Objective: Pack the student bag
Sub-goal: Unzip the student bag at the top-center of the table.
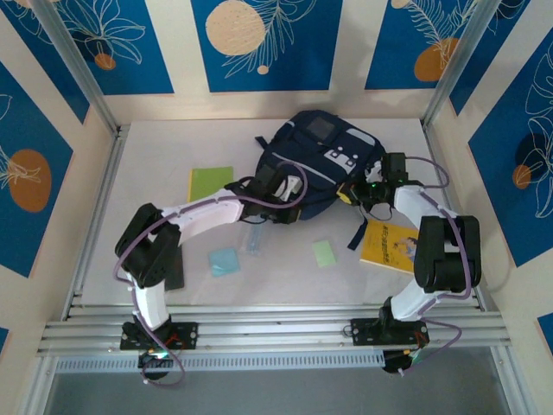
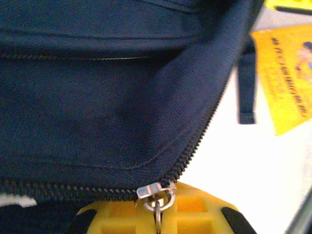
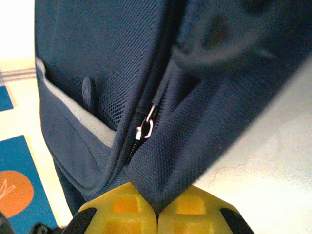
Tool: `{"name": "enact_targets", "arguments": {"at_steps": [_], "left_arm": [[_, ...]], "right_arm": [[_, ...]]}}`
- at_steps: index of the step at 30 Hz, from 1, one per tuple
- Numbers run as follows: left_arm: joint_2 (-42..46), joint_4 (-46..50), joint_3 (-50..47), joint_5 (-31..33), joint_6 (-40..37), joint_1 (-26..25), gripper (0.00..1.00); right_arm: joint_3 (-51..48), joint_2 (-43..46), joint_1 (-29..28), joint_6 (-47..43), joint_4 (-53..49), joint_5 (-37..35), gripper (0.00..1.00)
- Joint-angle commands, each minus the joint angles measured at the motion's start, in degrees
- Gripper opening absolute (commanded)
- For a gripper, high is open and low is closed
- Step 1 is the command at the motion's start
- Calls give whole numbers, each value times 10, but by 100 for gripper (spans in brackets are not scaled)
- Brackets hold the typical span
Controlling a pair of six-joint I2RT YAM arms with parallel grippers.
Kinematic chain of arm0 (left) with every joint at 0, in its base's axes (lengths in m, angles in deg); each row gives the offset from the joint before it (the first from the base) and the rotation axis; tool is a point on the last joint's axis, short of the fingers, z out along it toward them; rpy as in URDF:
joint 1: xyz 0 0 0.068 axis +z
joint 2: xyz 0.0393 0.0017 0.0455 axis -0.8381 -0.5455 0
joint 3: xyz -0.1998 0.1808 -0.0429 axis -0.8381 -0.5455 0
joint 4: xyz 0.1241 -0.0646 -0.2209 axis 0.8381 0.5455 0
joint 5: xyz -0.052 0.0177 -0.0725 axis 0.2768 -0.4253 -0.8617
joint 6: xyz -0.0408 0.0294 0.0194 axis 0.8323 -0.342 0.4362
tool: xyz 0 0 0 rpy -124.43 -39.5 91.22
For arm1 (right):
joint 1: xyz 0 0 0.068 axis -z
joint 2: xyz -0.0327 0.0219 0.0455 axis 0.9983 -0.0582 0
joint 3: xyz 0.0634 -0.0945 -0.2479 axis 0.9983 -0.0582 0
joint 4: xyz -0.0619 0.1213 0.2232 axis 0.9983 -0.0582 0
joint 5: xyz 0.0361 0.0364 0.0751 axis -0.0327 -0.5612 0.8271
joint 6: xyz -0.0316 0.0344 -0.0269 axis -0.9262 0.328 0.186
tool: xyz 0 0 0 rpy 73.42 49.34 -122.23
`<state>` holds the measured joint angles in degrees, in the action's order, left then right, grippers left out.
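With the large dark navy fabric student bag (image 1: 320, 164) at the counter's (image 1: 155, 164) 12 o'clock, left hand (image 2: 157, 214) pinching its silver zipper pull (image 2: 157, 195), right hand (image 3: 157, 209) pinching seam fabric, slack cloth may jam the zipper.

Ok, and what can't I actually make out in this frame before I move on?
- Inside of the student bag: covered by its own fabric, top and wrist views.
- Zipper pull, left wrist view: lower end cut off by the bottom edge, between the yellow fingers.
- Yellow book title: too small from above, blurred in the left wrist view.
- Black item, top view: partly under the left arm, so unidentifiable.
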<state>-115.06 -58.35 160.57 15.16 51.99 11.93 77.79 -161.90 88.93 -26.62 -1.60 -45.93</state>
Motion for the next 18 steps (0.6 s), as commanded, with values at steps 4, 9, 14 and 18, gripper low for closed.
{"name": "enact_targets", "arguments": {"at_steps": [4,9,14,18], "left_arm": [[-14,-5,63,-16,58,-24,0],[-46,2,119,13,71,-24,0],[-64,4,140,-7,86,-24,0],[-59,11,131,-11,91,-29,0]], "right_arm": [[54,-1,37,24,21,3,30],[-45,86,27,94,32,17,61],[-158,150,-11,196,118,27,74],[-184,138,-44,267,194,25,77]]}}
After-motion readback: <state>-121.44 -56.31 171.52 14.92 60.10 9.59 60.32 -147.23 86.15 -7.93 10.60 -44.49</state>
